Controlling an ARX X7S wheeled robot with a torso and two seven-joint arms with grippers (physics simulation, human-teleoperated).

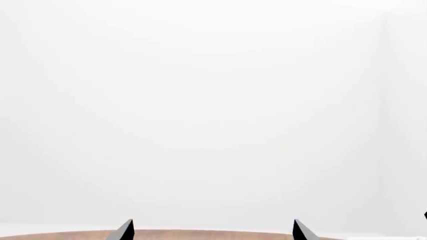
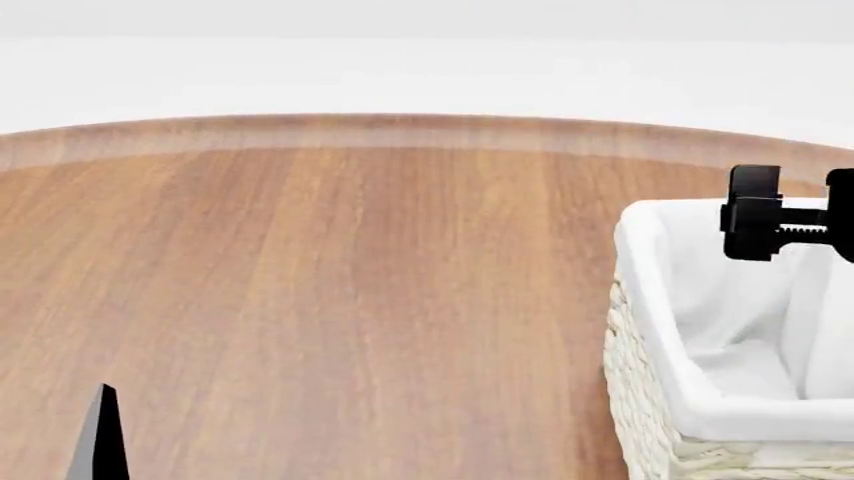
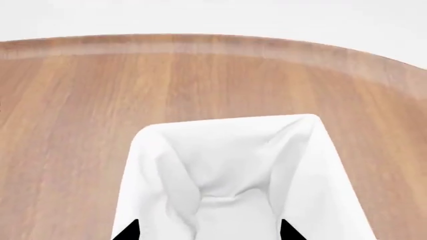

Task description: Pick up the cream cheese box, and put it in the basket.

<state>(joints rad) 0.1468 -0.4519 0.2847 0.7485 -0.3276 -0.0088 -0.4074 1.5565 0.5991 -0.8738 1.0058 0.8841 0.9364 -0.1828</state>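
1. Left wrist view: my left jaws [image 1: 212,231] are showing only as two dark fingertips [image 1: 124,231] at the frame edge, standing well apart with nothing between them, so spread wide. They are pointing at a blank white wall. A thin strip of the wooden worktop [image 1: 200,234] is peeking in between the tips. No cream cheese box showing here.

2. Head view: the worktop [image 2: 334,280] is filling most of the frame, brown wood grain with a curved far edge. The basket [image 2: 641,400] is sitting at the right edge of the view, cream wicker wall showing low down, white cloth liner [image 2: 667,300] folding over its rim. My right jaws [image 2: 801,215] are hanging over the basket's far rim, black, partly cut off by the frame; one finger is clearly in view and a second is at the very edge, a gap between them, nothing held. A single dark fingertip of my left jaws [image 2: 100,435] is poking up at the lower left, over bare wood, well apart from the basket. The box is not showing anywhere on the worktop in this view.

3. Right wrist view: I am looking straight down into the basket [image 3: 233,170], liner creased and bunched inside. Two black tips of my right jaws [image 3: 208,231] are standing apart, open, gripping nothing. The worktop [image 3: 100,90] is surrounding the basket. I cannot tell where the cream cheese box is; it is not visible inside the liner or beside it.
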